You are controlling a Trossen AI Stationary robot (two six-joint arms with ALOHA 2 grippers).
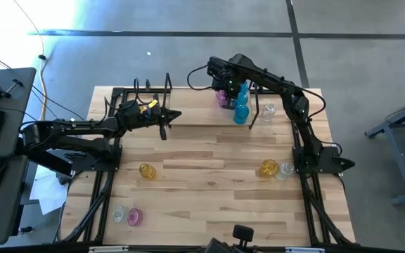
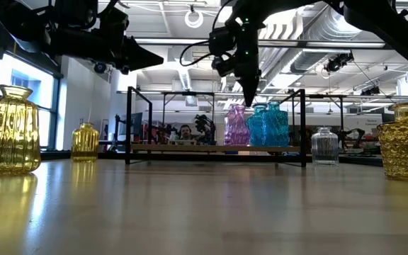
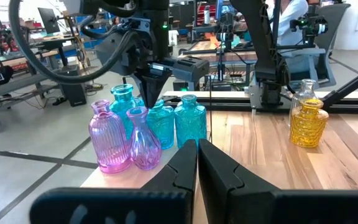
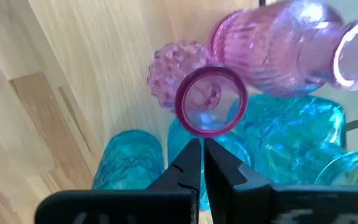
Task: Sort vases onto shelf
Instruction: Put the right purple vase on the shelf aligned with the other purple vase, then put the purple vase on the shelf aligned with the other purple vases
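Right gripper [image 4: 201, 144] pressed together, empty, poised over pink and cyan vases [image 1: 240, 104] clustered on the shelf [image 1: 188, 90] along the table's [image 1: 209, 204] far edge. Left gripper [image 1: 173, 115] likewise pinched together, empty, near the shelf's left end. Amber vases [image 1: 146, 170] and clear ones scattered near the table's side edges and near-left corner

Blue vase [image 4: 347, 177] cut off at the right wrist view's edge

Bright window glare; dark backlit arms, foreground blurred.
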